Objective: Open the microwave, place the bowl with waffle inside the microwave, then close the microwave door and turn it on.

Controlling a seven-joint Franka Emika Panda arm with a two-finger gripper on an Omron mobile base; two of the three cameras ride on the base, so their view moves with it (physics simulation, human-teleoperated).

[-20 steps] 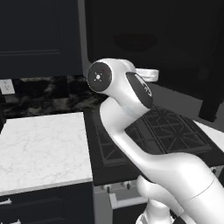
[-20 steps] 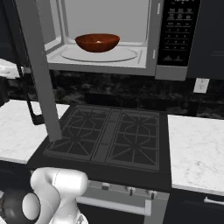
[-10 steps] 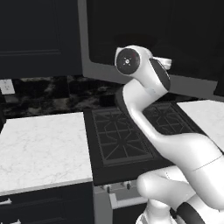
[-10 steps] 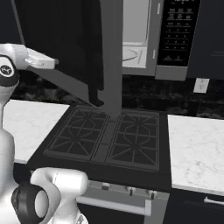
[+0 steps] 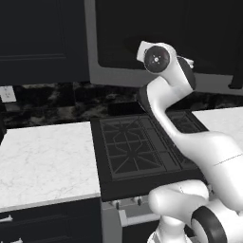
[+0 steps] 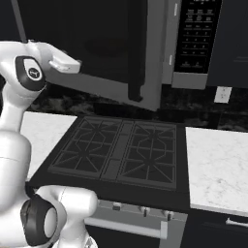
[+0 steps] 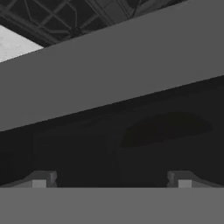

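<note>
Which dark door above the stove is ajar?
The microwave door, grey-bordered with a black bar handle, angled out from the control panel. The cabinet door beside it sits shut.

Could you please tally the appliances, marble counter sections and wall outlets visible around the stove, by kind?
Wide grey-framed microwave with dark glass door: 1
Black gas cooktop with cast grates: 1
White marble counter sections, left and right: 2
White wall outlets, left and right: 2
Total: 6
</note>
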